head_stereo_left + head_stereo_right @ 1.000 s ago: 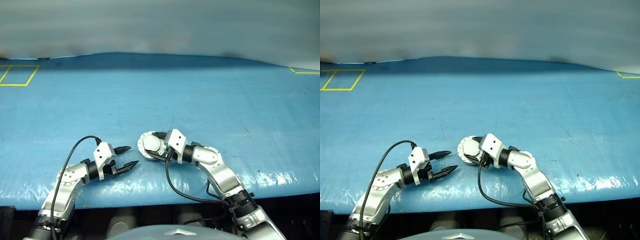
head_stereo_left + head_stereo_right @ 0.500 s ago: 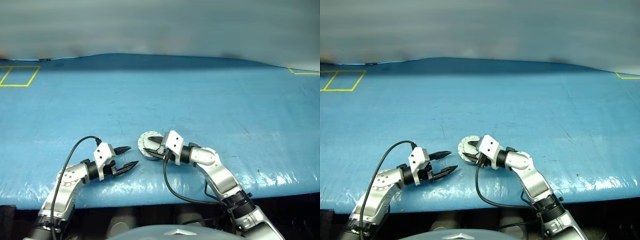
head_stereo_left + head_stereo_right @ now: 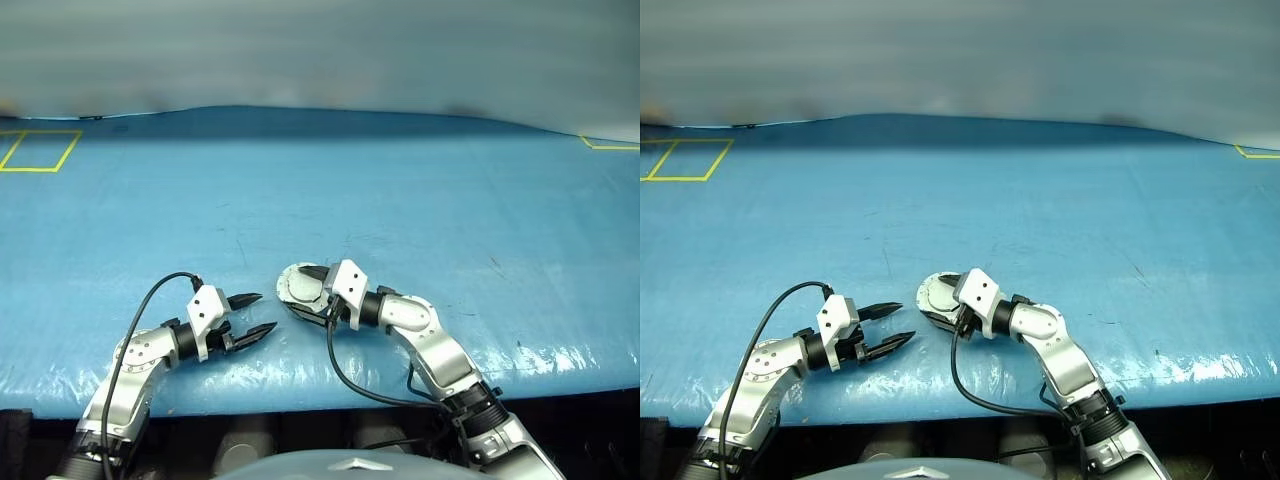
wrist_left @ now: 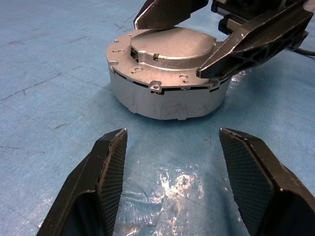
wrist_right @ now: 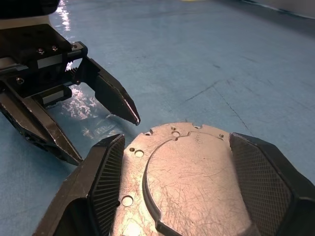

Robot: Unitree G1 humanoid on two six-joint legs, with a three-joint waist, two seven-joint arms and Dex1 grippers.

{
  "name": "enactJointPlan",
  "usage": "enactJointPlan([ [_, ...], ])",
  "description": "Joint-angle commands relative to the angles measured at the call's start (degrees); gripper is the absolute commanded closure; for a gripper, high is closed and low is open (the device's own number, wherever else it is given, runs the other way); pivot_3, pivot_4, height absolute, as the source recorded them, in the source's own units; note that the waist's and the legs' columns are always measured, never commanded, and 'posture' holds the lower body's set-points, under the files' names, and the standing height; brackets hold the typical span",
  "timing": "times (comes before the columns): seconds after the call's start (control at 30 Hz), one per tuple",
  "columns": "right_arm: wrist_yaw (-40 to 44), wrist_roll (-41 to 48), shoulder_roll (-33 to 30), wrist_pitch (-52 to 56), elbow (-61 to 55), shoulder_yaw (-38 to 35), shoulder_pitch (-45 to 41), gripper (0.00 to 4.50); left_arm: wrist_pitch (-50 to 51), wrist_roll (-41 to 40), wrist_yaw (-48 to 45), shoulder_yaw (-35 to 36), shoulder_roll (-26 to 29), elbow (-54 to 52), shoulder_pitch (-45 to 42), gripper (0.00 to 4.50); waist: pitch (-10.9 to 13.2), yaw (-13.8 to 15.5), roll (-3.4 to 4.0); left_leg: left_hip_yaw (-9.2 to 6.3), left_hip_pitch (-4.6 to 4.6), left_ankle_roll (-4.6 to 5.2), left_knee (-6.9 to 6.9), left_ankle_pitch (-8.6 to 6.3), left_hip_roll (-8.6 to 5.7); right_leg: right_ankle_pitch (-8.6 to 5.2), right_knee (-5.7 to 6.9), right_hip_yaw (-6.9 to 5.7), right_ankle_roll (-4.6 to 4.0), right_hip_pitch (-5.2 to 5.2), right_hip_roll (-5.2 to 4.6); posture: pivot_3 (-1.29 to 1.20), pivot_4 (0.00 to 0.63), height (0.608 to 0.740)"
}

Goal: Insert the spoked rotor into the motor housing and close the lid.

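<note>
Both jaws stood spread: the right gripper [image 3: 314, 291] straddled the lid [image 4: 172, 46] atop the motor housing [image 4: 167, 96] near the table's [image 3: 420, 200] front edge, the left gripper [image 3: 258, 314] empty just beside it.

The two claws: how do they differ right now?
The right claw straddles the round silver metal motor housing, its fingers at the plain silver lid; the left claw hovers apart, nothing between its fingers. The right points toward the robot's left, the left toward its right. Both have two black fingers, spread open.
</note>
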Motion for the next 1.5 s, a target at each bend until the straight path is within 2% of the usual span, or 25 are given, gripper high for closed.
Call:
enactJointPlan([
  [0.03,-0.8,-0.7,-0.2,0.1,1.4,-0.3,0.4,0.95,-0.7,0.0,0.1,0.1,-0.3,-1.3,0.0,1.35,0.0,0.0,0.00,0.00,0.00,0.00,-0.03,0.00,0.00,0.00,-0.02,0.00,0.00,-0.01,-0.01,0.00,0.150,0.740],
  [0.1,-1.4,-0.2,0.2,0.4,1.4,-0.8,0.2,0.95,-0.8,0.0,0.0,0.0,-0.3,-1.3,0.1,1.35,0.0,0.0,0.00,0.01,0.00,0.00,-0.09,0.00,0.00,0.00,-0.06,0.00,0.00,-0.02,-0.01,0.00,0.150,0.740],
  [0.23,-1.3,-0.2,0.0,0.3,1.2,-0.8,0.2,0.11,-0.7,0.1,0.1,-0.1,-0.4,-1.3,0.1,1.35,0.0,0.0,0.01,0.02,-0.01,0.00,-0.24,0.00,-0.01,0.00,-0.19,-0.01,0.00,-0.03,-0.01,0.00,0.150,0.740],
  [0.27,-1.3,-0.5,0.0,-0.1,1.3,-0.7,0.1,0.05,-0.7,0.1,0.2,-0.1,-0.4,-1.4,0.1,1.35,0.0,0.0,0.00,0.02,-0.02,0.00,-0.27,0.00,-0.01,0.00,-0.23,-0.01,0.00,-0.06,-0.02,0.00,0.150,0.740],
  [0.67,-0.5,-0.7,-0.8,-0.1,1.4,0.1,0.6,0.05,-1.1,0.4,0.7,0.2,-0.7,-1.2,0.3,1.35,0.0,0.0,0.00,0.06,-0.02,-0.03,-0.81,0.02,-0.04,0.01,-0.68,-0.03,0.01,-0.10,0.00,0.00,0.150,0.740],
  [0.77,-0.4,-0.9,-0.9,0.3,1.7,0.3,0.5,0.70,-1.1,0.4,0.9,0.2,-0.8,-1.2,0.4,1.35,0.0,0.0,0.00,0.06,-0.02,-0.03,-0.80,0.02,-0.04,0.01,-0.68,-0.04,0.01,-0.09,0.00,0.00,0.150,0.740],
  [0.83,-0.6,-1.9,-1.2,0.3,2.1,0.8,0.3,1.29,-1.2,0.4,1.0,0.2,-0.8,-1.1,0.4,1.35,0.0,0.0,0.00,0.06,-0.02,-0.03,-0.79,0.02,-0.04,0.01,-0.67,-0.04,0.01,-0.09,0.00,0.00,0.150,0.740],
  [1.2,-1.3,0.1,0.0,5.8,0.4,0.3,-0.4,1.29,-1.9,0.5,1.2,0.5,-0.7,-0.7,0.5,1.35,0.0,0.0,0.00,0.06,-0.02,-0.06,-0.78,0.04,-0.04,0.01,-0.65,-0.05,0.02,-0.09,0.02,0.00,0.150,0.740],
  [1.5,-0.9,-2.8,-2.1,7.1,0.7,2.3,-0.4,1.29,-1.7,0.4,1.3,0.5,-0.8,-0.8,0.5,1.35,0.0,0.0,0.02,0.06,-0.02,-0.06,-0.77,0.04,-0.04,0.02,-0.65,-0.05,0.02,-0.08,0.03,0.00,0.150,0.740],
])
